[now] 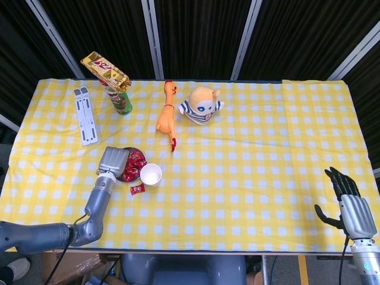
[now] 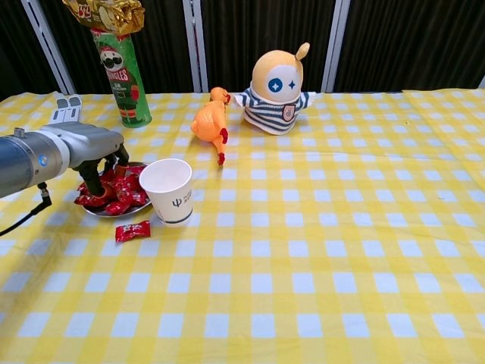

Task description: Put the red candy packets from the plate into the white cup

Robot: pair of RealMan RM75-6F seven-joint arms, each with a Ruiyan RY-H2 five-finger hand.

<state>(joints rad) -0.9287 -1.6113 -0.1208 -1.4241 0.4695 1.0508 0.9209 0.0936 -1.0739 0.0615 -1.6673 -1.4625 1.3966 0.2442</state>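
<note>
Left hand point(image 2: 95, 155) is down over the left side of the plate point(image 2: 106, 212), fingers point(image 2: 94, 184) pointing down into the pile of red candy packets point(image 2: 125, 191). Can't tell whether it's got hold of a packet; fingertips are hidden among the wrappers. In head view the hand point(image 1: 113, 161) covers the left part of the plate point(image 1: 126, 177), packets point(image 1: 136, 160) showing on its right.

One loose packet point(image 2: 132, 230) lies on the tablecloth point(image 2: 318, 250) just in front of the plate, near the base of the white cup point(image 2: 168, 190); in head view it point(image 1: 137, 189) sits below-left of the cup point(image 1: 151, 174). Cup stands upright, just right of the plate.

Right hand point(image 1: 351, 208) is well apart at the table's right front corner, fingers straight and apart, holding nothing.

Further back: chip can point(image 2: 120, 72) w/ a gold snack bag point(image 2: 104, 13) on top, rubber chicken point(image 2: 210, 121), striped-shirt doll point(image 2: 278, 89), white folded laptop stand at far left.
</note>
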